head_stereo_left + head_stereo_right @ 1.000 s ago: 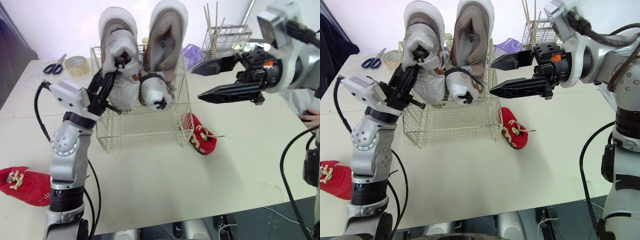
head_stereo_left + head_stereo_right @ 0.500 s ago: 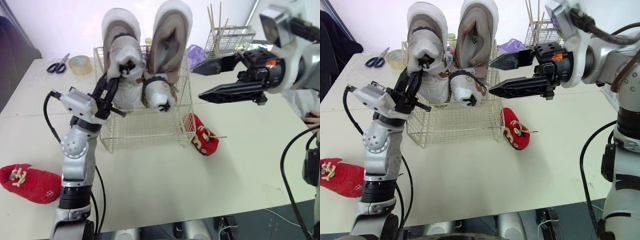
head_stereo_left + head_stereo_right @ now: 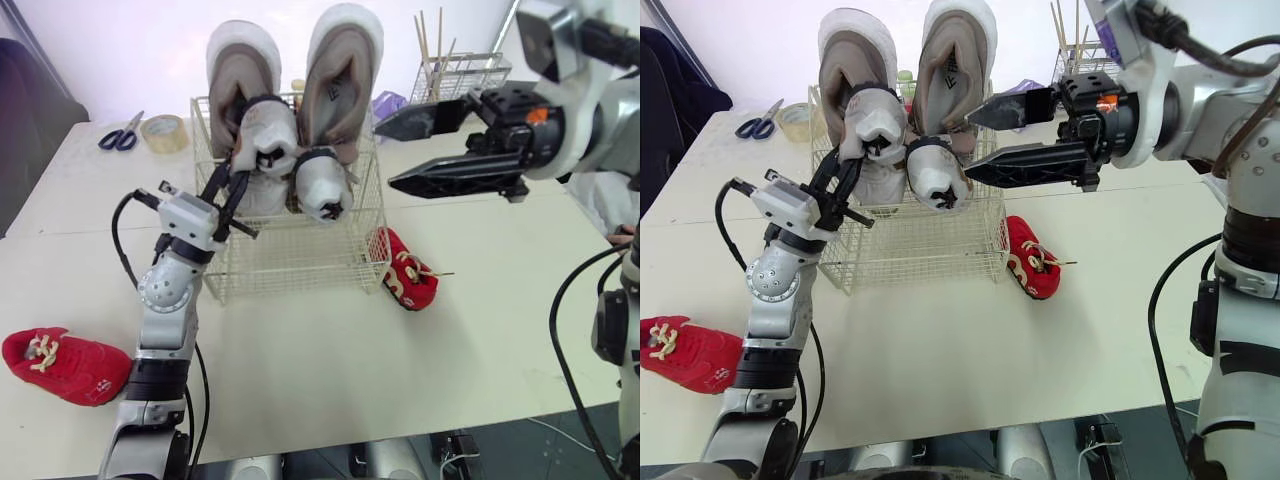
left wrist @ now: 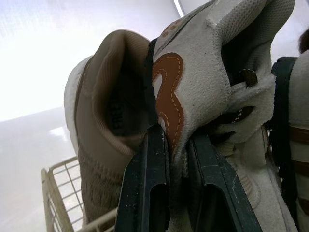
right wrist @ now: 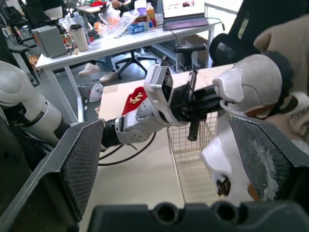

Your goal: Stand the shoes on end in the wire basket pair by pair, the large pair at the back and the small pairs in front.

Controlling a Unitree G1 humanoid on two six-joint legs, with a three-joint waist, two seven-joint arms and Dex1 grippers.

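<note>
A wire basket (image 3: 290, 262) stands mid-table. Two large beige shoes (image 3: 243, 70) (image 3: 343, 68) stand on end at its back. In front of them are two small white shoes. My left gripper (image 3: 228, 190) is shut on the left white shoe (image 3: 265, 140); in the left wrist view its fingers (image 4: 149, 164) pinch that shoe's brown-patched edge (image 4: 203, 63). The other white shoe (image 3: 322, 185) stands beside it. My right gripper (image 3: 385, 155) hovers open just right of the basket's top. One red shoe (image 3: 408, 270) lies against the basket's right side, another (image 3: 65, 365) at the front left.
Scissors (image 3: 118, 135) and a tape roll (image 3: 165, 132) lie at the back left. A second wire rack (image 3: 455, 75) with sticks and a purple bag (image 3: 388, 103) are at the back right. A person's hand (image 3: 625, 238) shows at the right edge.
My left gripper has lowered the white shoe down and to the right, beside the other white shoe. The right gripper has edged left and up, still open.
</note>
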